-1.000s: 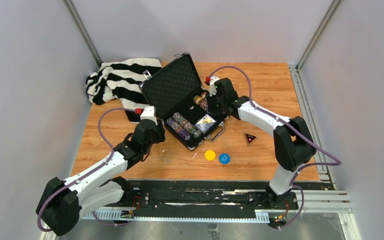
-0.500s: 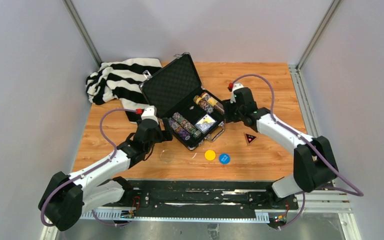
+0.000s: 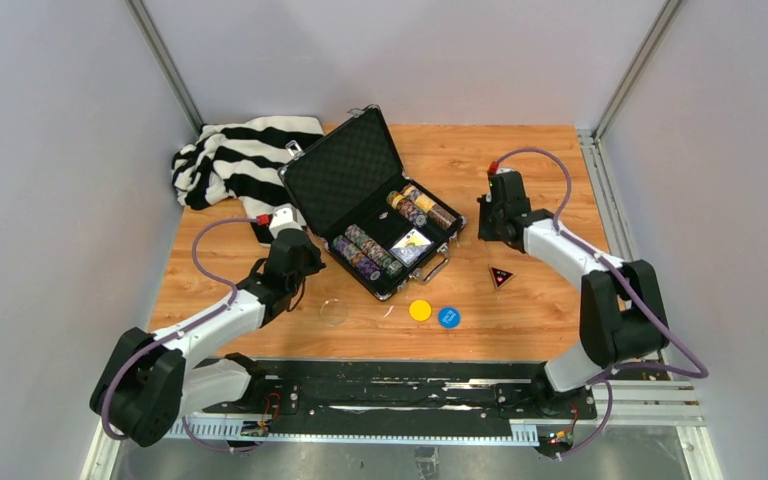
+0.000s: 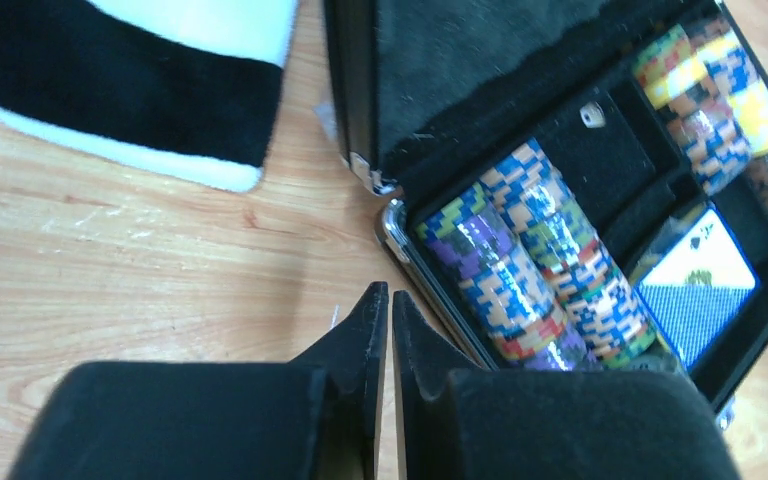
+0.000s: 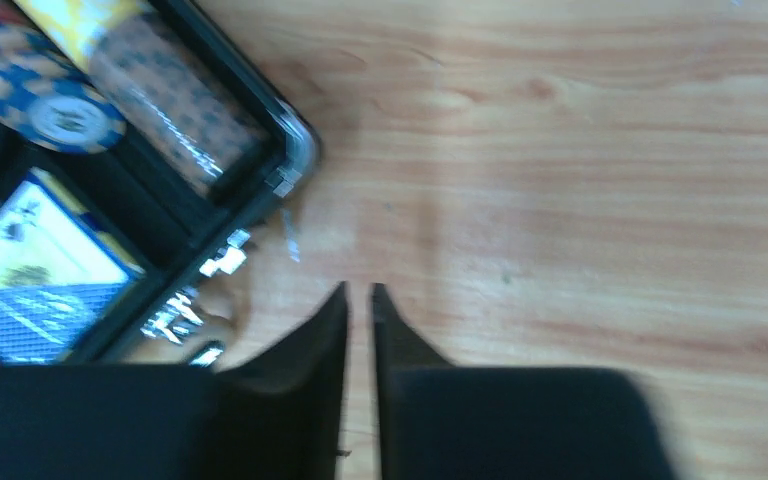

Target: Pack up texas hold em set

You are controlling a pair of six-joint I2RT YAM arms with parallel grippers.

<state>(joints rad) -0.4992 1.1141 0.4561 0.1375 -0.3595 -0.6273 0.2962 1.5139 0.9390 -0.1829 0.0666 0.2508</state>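
The black case lies open mid-table, lid propped up, with multicoloured chip rows and a card box inside; the rows and card box also show in the left wrist view. A clear disc, yellow disc, blue disc and dark triangle lie on the wood in front. My left gripper is shut and empty at the case's left corner. My right gripper is shut and empty just right of the case.
A black-and-white striped cloth lies at the back left, touching the case's lid side. The wooden tabletop ends at metal rails on the right and front. Grey walls close in all around.
My right gripper has pulled back out of the case, moving right to the bare wood beside it. My left gripper has drawn slightly back and left from the case.
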